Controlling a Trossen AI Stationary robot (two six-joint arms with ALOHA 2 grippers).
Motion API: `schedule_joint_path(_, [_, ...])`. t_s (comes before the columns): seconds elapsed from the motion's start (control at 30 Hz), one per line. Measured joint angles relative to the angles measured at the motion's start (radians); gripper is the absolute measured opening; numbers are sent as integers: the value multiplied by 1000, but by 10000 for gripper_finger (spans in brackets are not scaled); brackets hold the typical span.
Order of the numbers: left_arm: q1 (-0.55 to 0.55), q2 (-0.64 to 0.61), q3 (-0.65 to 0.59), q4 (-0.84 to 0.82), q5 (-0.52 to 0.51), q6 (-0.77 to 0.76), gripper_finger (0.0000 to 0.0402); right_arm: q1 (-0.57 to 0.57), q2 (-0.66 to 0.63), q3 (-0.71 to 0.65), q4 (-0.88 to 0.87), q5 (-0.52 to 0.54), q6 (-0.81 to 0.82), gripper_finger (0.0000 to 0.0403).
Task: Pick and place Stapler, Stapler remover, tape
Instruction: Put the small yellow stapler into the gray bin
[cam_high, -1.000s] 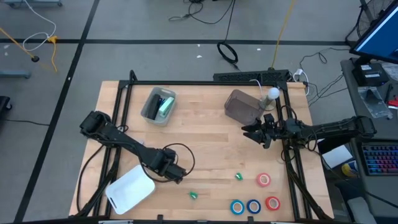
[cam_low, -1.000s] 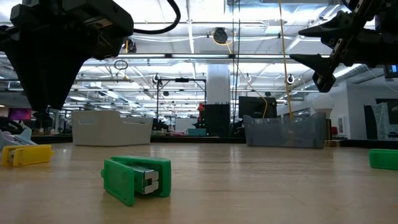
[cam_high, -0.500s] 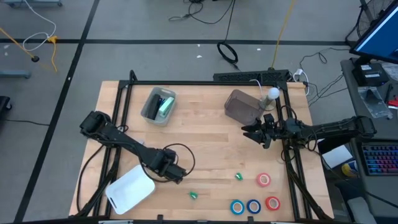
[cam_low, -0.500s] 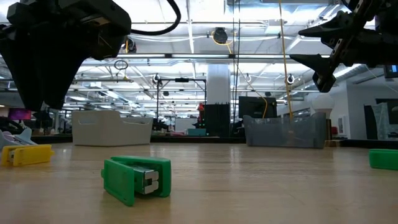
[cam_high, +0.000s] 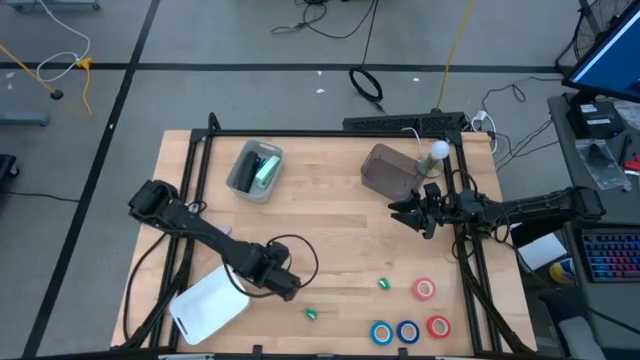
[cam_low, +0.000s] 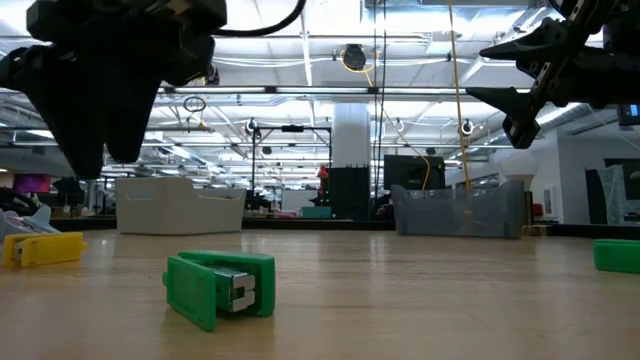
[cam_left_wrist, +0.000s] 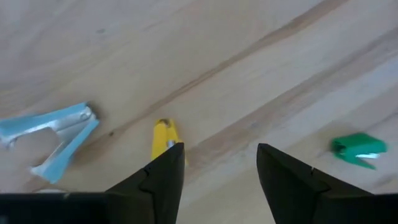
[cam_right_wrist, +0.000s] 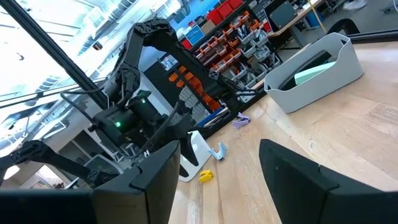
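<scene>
My left gripper (cam_left_wrist: 221, 149) hangs open over the near left part of the table (cam_high: 330, 225), pointing down, with nothing between its fingers. A small yellow stapler (cam_left_wrist: 164, 135) lies flat on the wood just beside one fingertip, partly hidden by it. A light blue stapler remover (cam_left_wrist: 55, 134) lies farther off on one side and a green stapler remover (cam_left_wrist: 359, 150) on the other. Two red and two blue tape rolls (cam_high: 408, 330) lie flat near the front right corner. My right gripper (cam_high: 400, 212) waits open, raised, at the right side.
A white tray (cam_high: 208, 305) lies at the near left corner beside my left arm. A grey bin (cam_high: 255, 170) with a green stapler stands at the far left and a dark clear bin (cam_high: 388, 170) at the far right. A second small green piece (cam_high: 384, 284) lies near the tapes.
My left gripper has stayed over the same spot but has turned and tipped a little, so in the low view its dark head shows shifted toward the right. The staplers, stapler removers and tape rolls lie where they were.
</scene>
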Motion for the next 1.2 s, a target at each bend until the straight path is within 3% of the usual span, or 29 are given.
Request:
schedule_joint_path(0.37, [-3, 114, 0, -19, 78, -23, 178, 0, 0, 0, 0, 0, 0, 212])
schedule_joint_path(0.73, [-1, 63, 2, -29, 67, -87, 179, 0, 0, 0, 0, 4, 0, 212])
schedule_joint_path(0.97, [-1, 64, 2, -116, 45, -107, 179, 0, 0, 0, 0, 5, 1, 212])
schedule_joint_path(1.2, [1, 73, -41, -60, 47, -113, 179, 0, 0, 0, 0, 5, 26, 212])
